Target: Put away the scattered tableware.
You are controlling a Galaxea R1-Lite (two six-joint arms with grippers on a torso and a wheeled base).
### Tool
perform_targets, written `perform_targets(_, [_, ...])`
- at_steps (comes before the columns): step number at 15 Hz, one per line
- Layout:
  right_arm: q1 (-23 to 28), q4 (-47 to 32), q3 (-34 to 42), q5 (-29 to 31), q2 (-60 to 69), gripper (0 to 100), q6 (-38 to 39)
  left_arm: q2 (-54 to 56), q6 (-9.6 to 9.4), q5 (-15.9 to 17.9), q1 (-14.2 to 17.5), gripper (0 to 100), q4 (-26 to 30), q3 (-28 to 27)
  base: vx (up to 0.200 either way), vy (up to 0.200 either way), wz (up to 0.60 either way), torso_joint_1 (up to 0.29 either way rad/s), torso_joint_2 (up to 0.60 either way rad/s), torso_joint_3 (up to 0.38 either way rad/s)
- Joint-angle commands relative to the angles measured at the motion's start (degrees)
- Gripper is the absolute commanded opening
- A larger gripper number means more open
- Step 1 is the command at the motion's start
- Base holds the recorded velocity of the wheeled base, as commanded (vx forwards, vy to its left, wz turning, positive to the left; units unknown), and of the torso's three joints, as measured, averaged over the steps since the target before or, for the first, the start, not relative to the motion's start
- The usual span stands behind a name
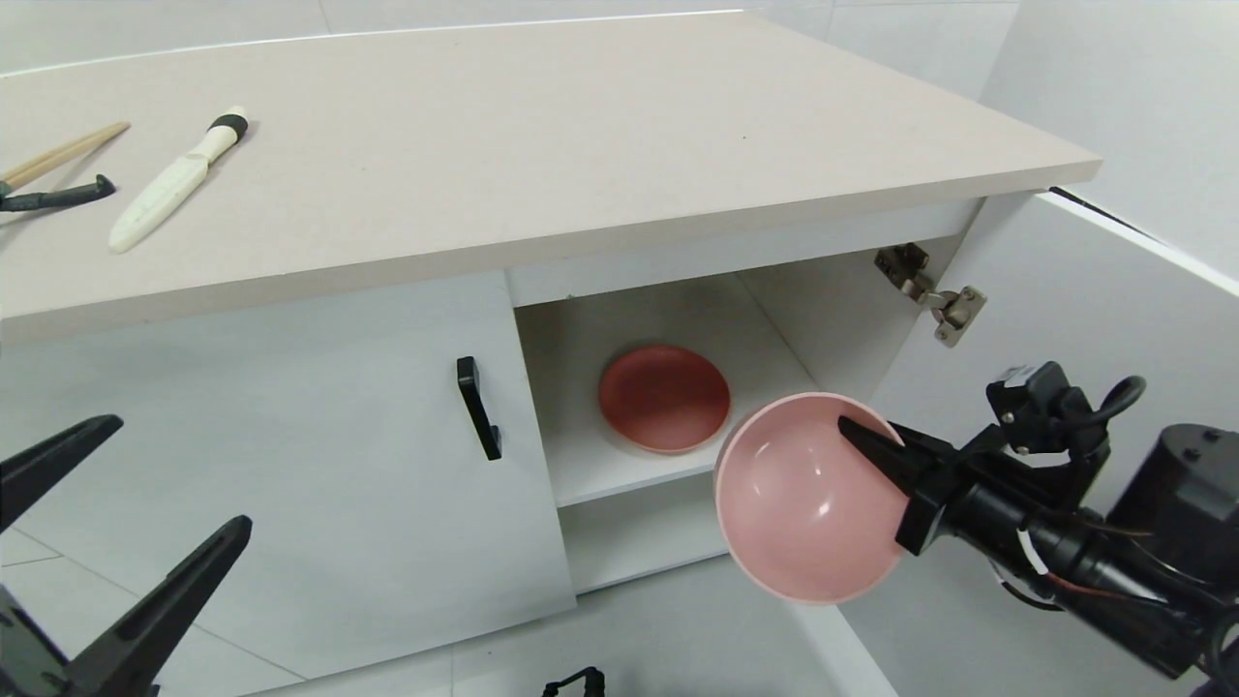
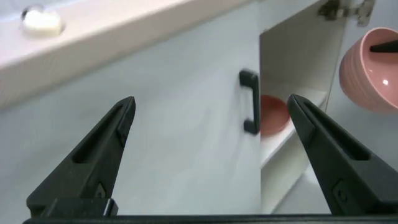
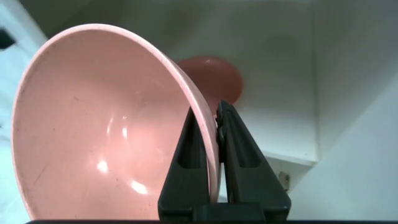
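The pink bowl [image 1: 808, 503] hangs tilted on its side in the air, just in front of the open cupboard. Its hollow faces the robot. The right pincer [image 1: 852, 431] is clamped on its rim, one finger inside and one outside, a grip that likely suits sliding it in edge-first. Just beyond it, a red plate [image 1: 664, 397] lies flat on the cupboard shelf [image 1: 619, 474], so the bowl probably belongs beside or on it.

The left pincer [image 1: 174, 472] sits low before the closed door [image 1: 290, 436], its fingers wide apart and holding nothing, well clear of the black handle [image 1: 479, 407].

On the pale bench [image 1: 532, 136] above, a white knife [image 1: 174, 184], chopsticks [image 1: 68, 153] and a dark-handled tool [image 1: 58, 196] lie near the far left edge, not yet put away. The right-hand door [image 1: 1065, 319] stands swung open on its hinge [image 1: 934, 290]. White walls and a light floor [image 1: 678, 639] surround the unit.
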State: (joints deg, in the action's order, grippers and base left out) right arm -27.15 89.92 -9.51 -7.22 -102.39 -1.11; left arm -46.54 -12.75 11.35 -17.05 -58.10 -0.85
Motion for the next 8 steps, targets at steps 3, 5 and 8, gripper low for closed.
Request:
perform_targets(3, [-0.2, 0.1, -5.5, 0.0, -8.3, 0, 0.1, 14.3, 1.15, 0.0, 3.8, 100, 19.4, -6.8, 0.000, 0.000, 0.00, 0.000, 0.00, 0.000])
perform_targets(5, [0.0, 0.1, -11.7, -0.4, -11.1, 0, 0.6, 17.5, 1.06, 0.3, 4.2, 100, 26.0, -8.0, 0.000, 0.000, 0.00, 0.000, 0.00, 0.000])
perform_targets(8, [-0.1, 0.1, -20.2, -0.8, -17.0, 0, 5.4, 20.3, 1.06, 0.5, 4.2, 100, 28.0, -8.3, 0.000, 0.000, 0.00, 0.000, 0.00, 0.000])
